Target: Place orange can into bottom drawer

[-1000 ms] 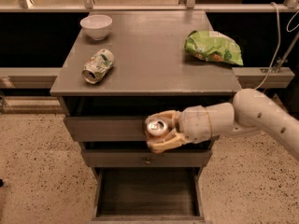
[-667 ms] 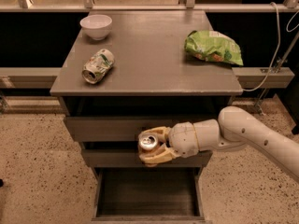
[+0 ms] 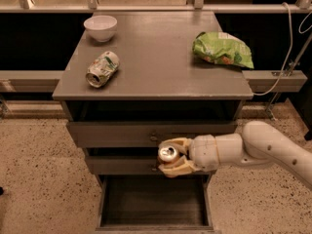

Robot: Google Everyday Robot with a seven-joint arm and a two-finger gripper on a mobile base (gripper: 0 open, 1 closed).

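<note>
My gripper (image 3: 170, 157) is shut on the orange can (image 3: 168, 153), which stands upright between the cream fingers with its silver top showing. It hangs in front of the middle drawer, above the back part of the open bottom drawer (image 3: 155, 204). The bottom drawer is pulled out and shows a wide dark inside with nothing in it. My arm comes in from the right.
On the grey cabinet top (image 3: 156, 48) lie a crushed white-green can (image 3: 102, 68), a white bowl (image 3: 101, 28) and a green chip bag (image 3: 222, 49). The two upper drawers (image 3: 146, 133) are closed. A speckled floor lies around the cabinet.
My gripper has moved down and slightly right with the can, from the top drawer's front to the middle drawer's front, closer above the open bottom drawer.
</note>
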